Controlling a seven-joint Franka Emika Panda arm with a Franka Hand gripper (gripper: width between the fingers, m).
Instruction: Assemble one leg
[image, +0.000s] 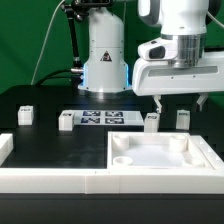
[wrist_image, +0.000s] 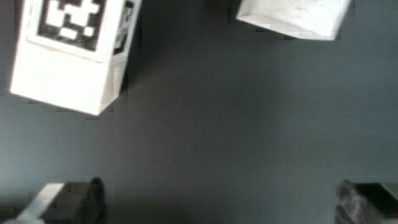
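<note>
Several small white legs stand on the black table in the exterior view: one (image: 25, 115) at the far left, one (image: 66, 121) beside the marker board, and two (image: 152, 121) (image: 183, 118) at the right. My gripper (image: 181, 103) hovers above the right pair, open and empty. In the wrist view a leg with its black-and-white tag (wrist_image: 71, 55) and the corner of another leg (wrist_image: 294, 15) lie ahead of the fingers. My gripper (wrist_image: 217, 205) holds only bare table between its dark fingertips (wrist_image: 71, 203), and touches neither leg.
The marker board (image: 105, 119) lies between the legs. The large white square plate (image: 160, 160) with round corner sockets sits at the front right. Long white border rails (image: 50, 178) run along the front and left. The robot base (image: 104, 55) stands at the back.
</note>
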